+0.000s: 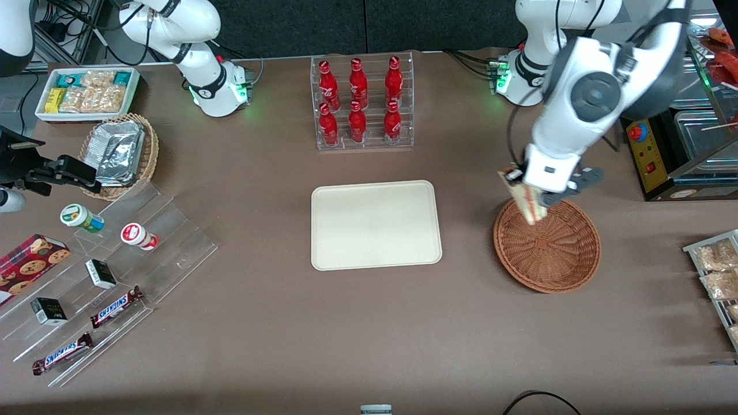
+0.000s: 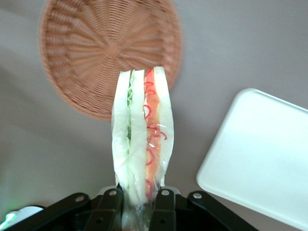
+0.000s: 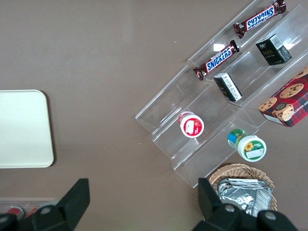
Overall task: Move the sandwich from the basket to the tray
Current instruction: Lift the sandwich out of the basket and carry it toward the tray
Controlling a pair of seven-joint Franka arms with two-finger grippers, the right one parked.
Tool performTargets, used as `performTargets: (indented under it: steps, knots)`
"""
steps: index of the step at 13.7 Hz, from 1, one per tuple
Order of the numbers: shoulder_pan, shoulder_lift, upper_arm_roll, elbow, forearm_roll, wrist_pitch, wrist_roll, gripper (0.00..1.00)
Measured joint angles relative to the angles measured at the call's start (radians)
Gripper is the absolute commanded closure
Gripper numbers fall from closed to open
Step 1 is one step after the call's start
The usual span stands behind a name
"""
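My left gripper [image 1: 527, 196] is shut on the sandwich [image 1: 526, 202], a wedge of white bread with red and green filling in clear wrap, and holds it in the air above the edge of the reddish-brown wicker basket [image 1: 548, 248] farthest from the front camera. In the left wrist view the sandwich [image 2: 143, 134] sticks out from between the black fingers [image 2: 163, 209], with the basket [image 2: 96, 43] empty below. The cream-white tray [image 1: 376, 225] lies empty at the table's middle, beside the basket toward the parked arm's end; two of its corners show in the left wrist view [image 2: 260, 159].
A clear rack of red bottles [image 1: 362, 102] stands farther from the front camera than the tray. A tan basket of foil packets [image 1: 118, 153], a white snack bin [image 1: 86, 92] and clear steps with snacks [image 1: 98, 276] lie toward the parked arm's end. Snack packets [image 1: 715, 271] lie past the basket.
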State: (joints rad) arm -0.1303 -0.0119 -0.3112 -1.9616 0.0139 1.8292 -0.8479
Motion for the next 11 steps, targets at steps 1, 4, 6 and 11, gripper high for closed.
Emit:
performTargets:
  steps: [1,4,6,11]
  knots:
    - [-0.002,0.01,-0.048,0.019,-0.005,0.0,-0.019,1.0]
    - [-0.006,0.088,-0.167,0.083,-0.017,0.001,-0.071,1.0]
    - [-0.01,0.178,-0.225,0.151,-0.017,0.009,-0.078,1.0]
    - [-0.111,0.377,-0.25,0.232,-0.003,0.164,-0.113,1.0]
